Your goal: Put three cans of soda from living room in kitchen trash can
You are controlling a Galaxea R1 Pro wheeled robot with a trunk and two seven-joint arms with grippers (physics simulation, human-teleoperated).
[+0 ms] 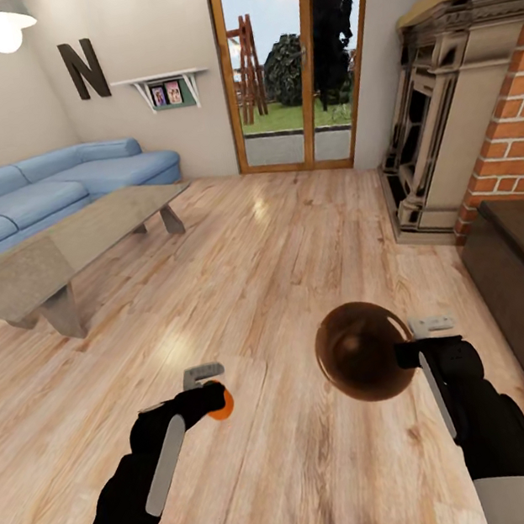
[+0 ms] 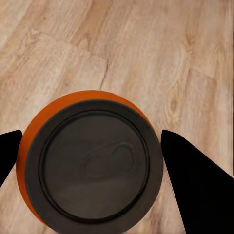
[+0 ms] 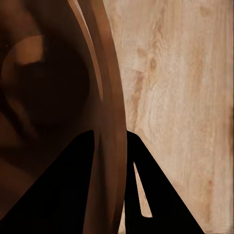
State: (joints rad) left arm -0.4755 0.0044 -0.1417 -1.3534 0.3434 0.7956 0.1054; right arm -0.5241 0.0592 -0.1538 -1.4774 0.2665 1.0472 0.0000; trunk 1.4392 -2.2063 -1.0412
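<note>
Left gripper (image 1: 219,399) clamps can of soda (image 2: 90,163); right gripper (image 1: 410,354) pinches tash can (image 1: 362,351) rim; coffee table (image 1: 64,252) ahead-left.

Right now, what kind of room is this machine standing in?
Most likely a living room: a long blue corner sofa, a grey-brown coffee table on a wood floor, and a brick fireplace.

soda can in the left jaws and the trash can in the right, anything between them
Nothing stands between them. In the head view the stretch from the soda can to the trash can shows bare wood floor beneath.
</note>
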